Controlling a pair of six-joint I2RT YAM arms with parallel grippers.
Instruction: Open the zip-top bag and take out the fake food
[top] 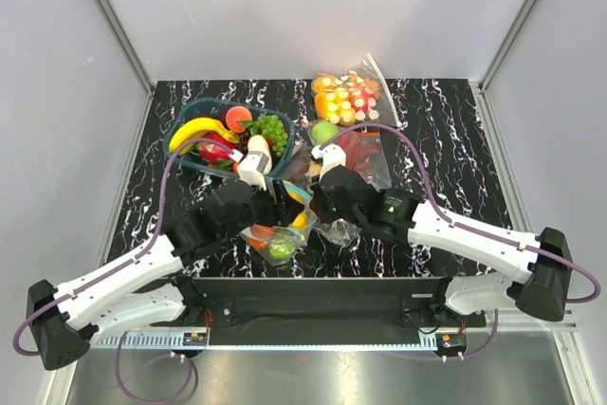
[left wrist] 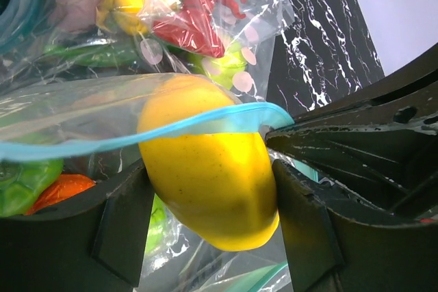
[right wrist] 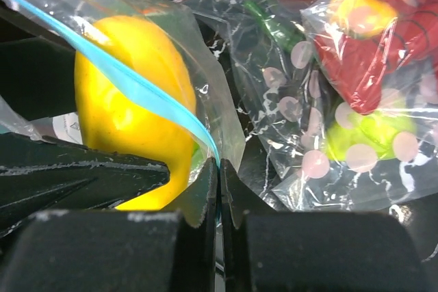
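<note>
The zip-top bag [top: 275,237] lies between the two grippers, and its teal-blue zipper strip [left wrist: 102,143] runs across the left wrist view. Inside it are a yellow fruit [left wrist: 205,162], a green fruit [top: 281,249] and an orange piece [left wrist: 58,189]. My left gripper [left wrist: 209,193] is shut on the yellow fruit, one finger on each side. My right gripper [right wrist: 219,169] is shut on the bag's edge at the zipper strip [right wrist: 137,87], right beside the yellow fruit [right wrist: 126,114]. In the top view the left gripper [top: 289,208] and right gripper [top: 318,206] almost touch.
A teal basket [top: 180,139] at the back left holds a banana [top: 201,130], a peach and green grapes. A larger clear bag with a red toy lobster lies behind the right gripper. A small bag of orange and red-white pieces [top: 346,97] sits at the back.
</note>
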